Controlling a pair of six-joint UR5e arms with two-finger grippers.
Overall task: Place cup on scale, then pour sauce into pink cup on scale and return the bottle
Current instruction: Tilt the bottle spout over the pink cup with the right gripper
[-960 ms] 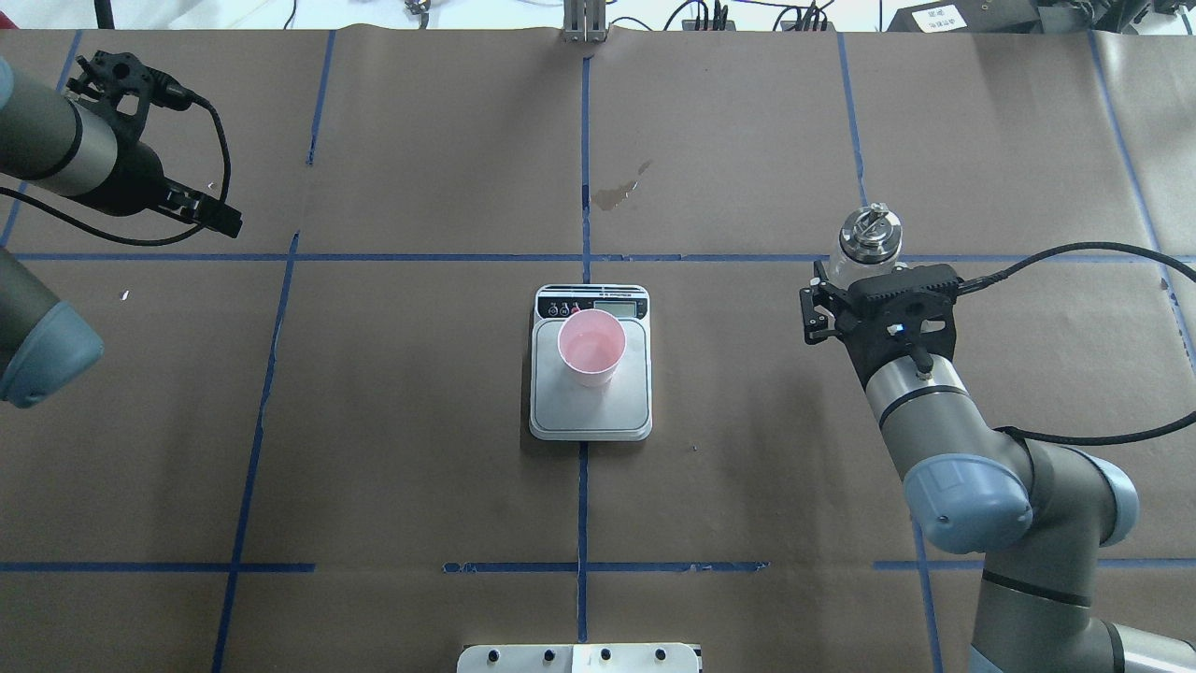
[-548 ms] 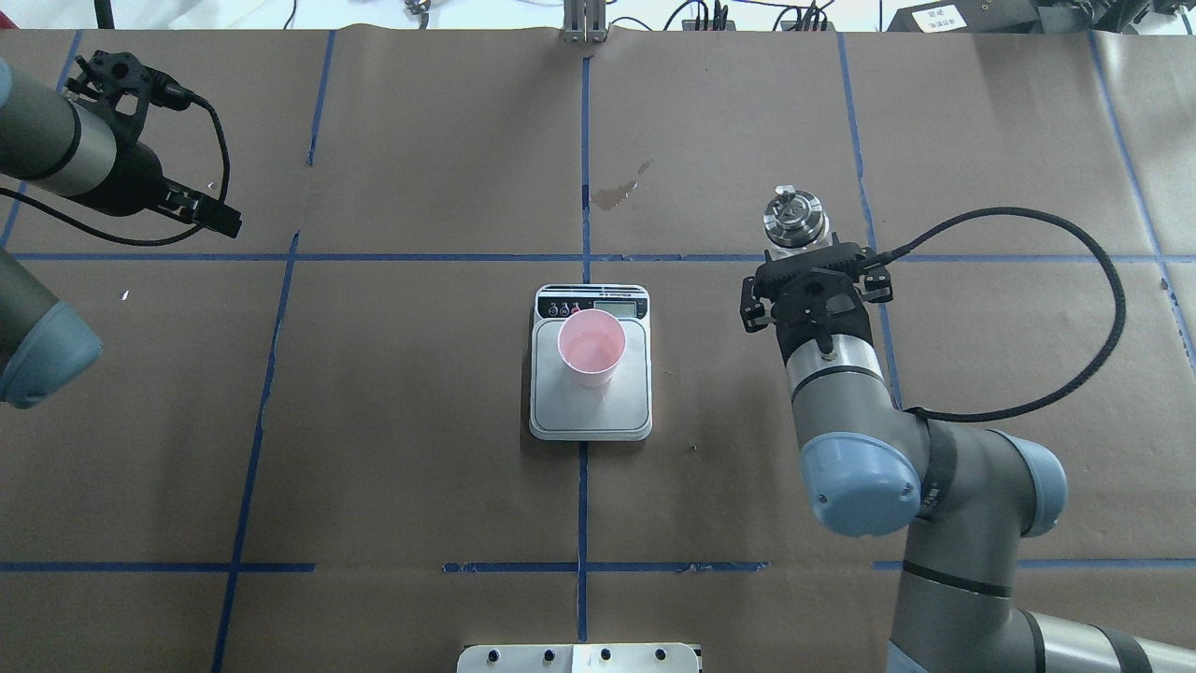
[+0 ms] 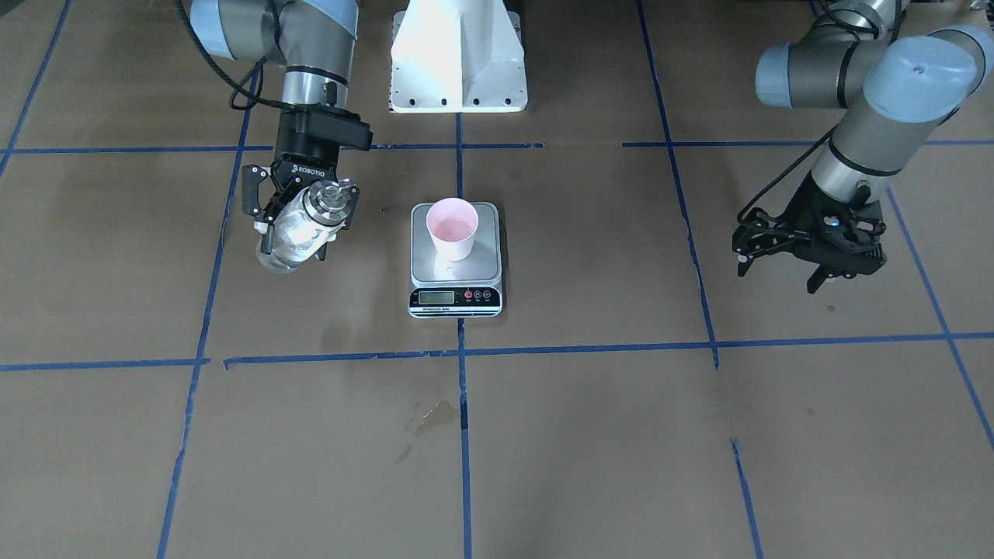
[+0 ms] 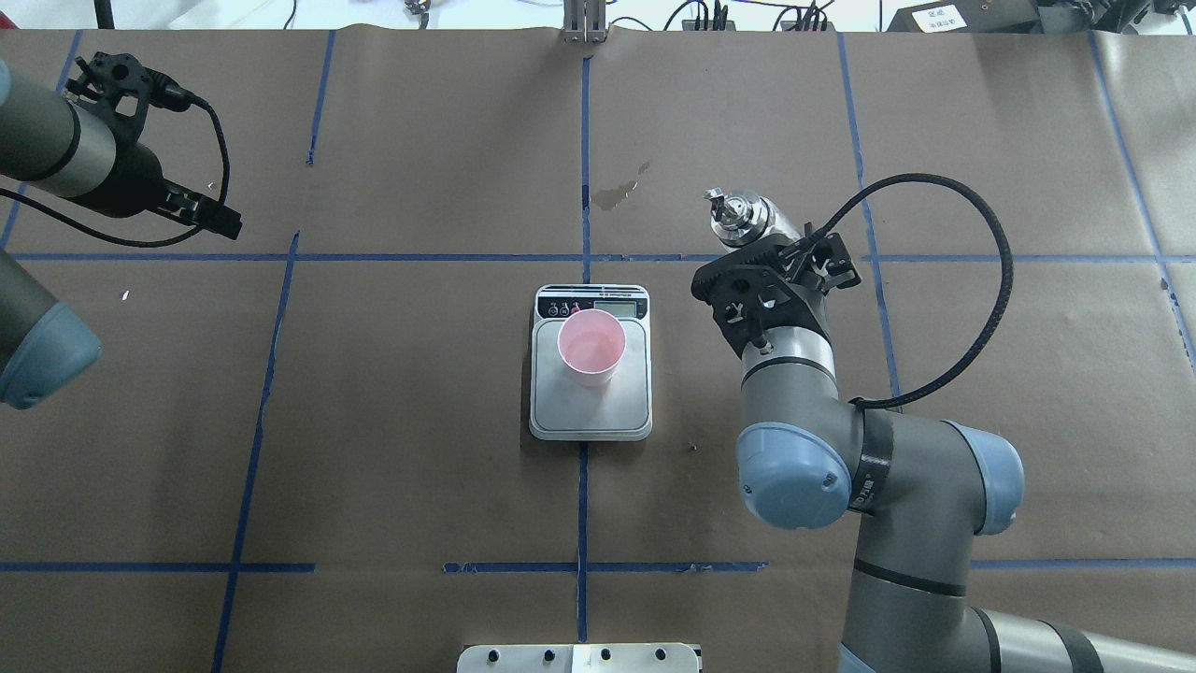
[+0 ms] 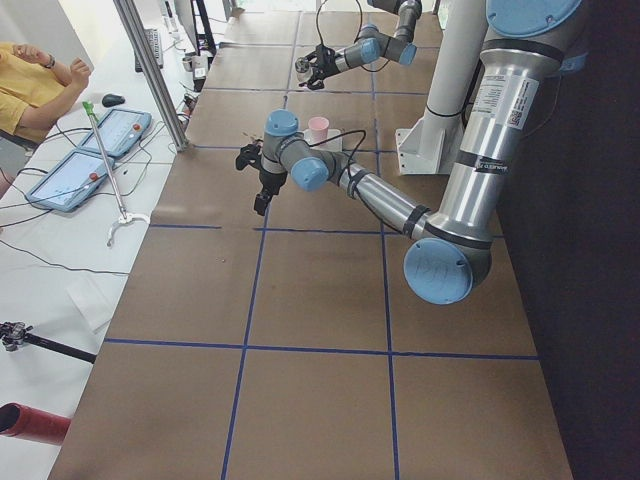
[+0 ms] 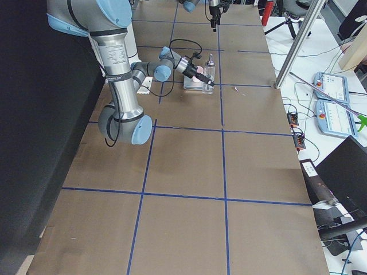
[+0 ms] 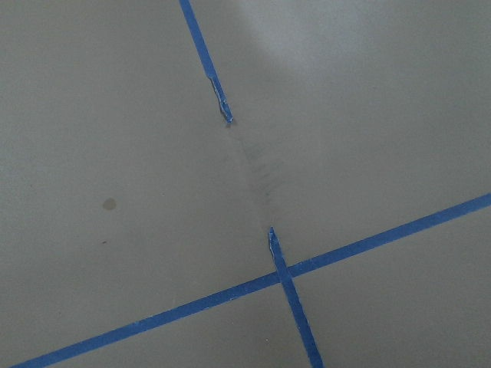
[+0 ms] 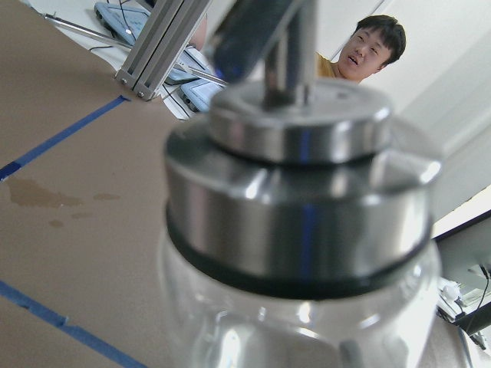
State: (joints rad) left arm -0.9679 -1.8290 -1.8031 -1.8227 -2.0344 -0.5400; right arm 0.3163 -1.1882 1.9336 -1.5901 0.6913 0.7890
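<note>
Right gripper is clamped across the smooth glass body of the bottle. The bottle is carried tilted, steel pourer cap leaning toward the cup, presumably to line up the pour. The tapered cup, pink inside, stands upright on the flat metal-topped scale at desk centre. Left gripper is parked toward the far left corner; its fingers are wide open.
</note>
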